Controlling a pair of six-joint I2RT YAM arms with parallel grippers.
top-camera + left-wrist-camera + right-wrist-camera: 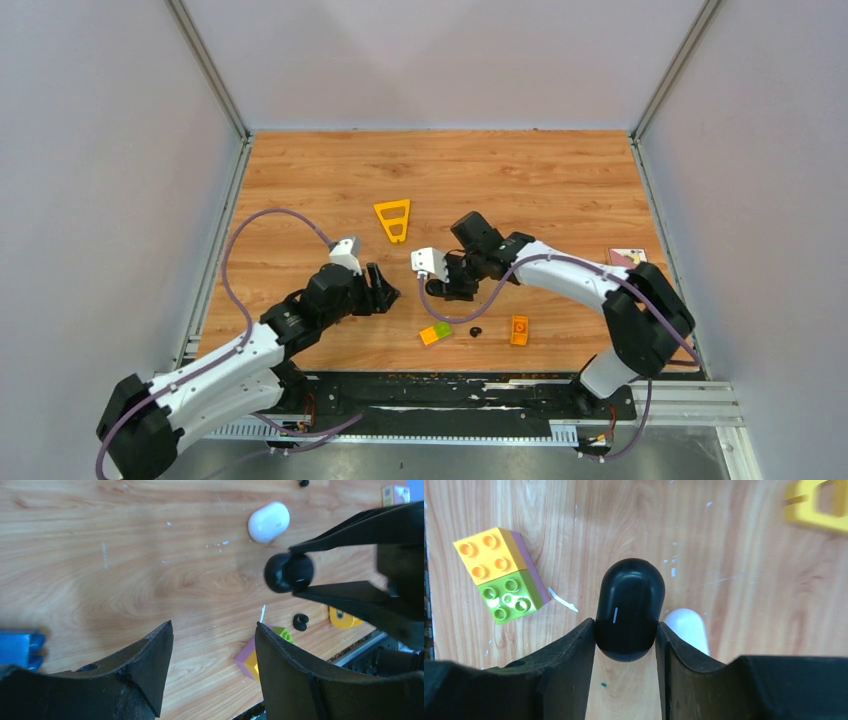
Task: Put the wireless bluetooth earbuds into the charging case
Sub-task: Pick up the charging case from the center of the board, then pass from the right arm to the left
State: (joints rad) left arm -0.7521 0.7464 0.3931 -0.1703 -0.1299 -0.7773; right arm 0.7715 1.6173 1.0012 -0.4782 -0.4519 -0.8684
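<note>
My right gripper (626, 630) is shut on the glossy black oval charging case with a thin white line on it, and holds it above the table. The case also shows in the left wrist view (289, 572), between the right fingers. A white oval thing lies on the wood, just behind the right fingers (686, 627). One tiny black earbud (475, 331) lies near the front edge (300, 622); another dark bud (303, 482) is at the frame's top edge. My left gripper (214, 627) is open and empty, left of the right gripper (445, 288).
An orange and green brick (435, 334) lies by the front edge, also in the right wrist view (501, 582). An orange brick (519, 329) lies right of the earbud. A yellow triangle piece (392, 219) lies farther back. A small card (627, 257) lies at the right.
</note>
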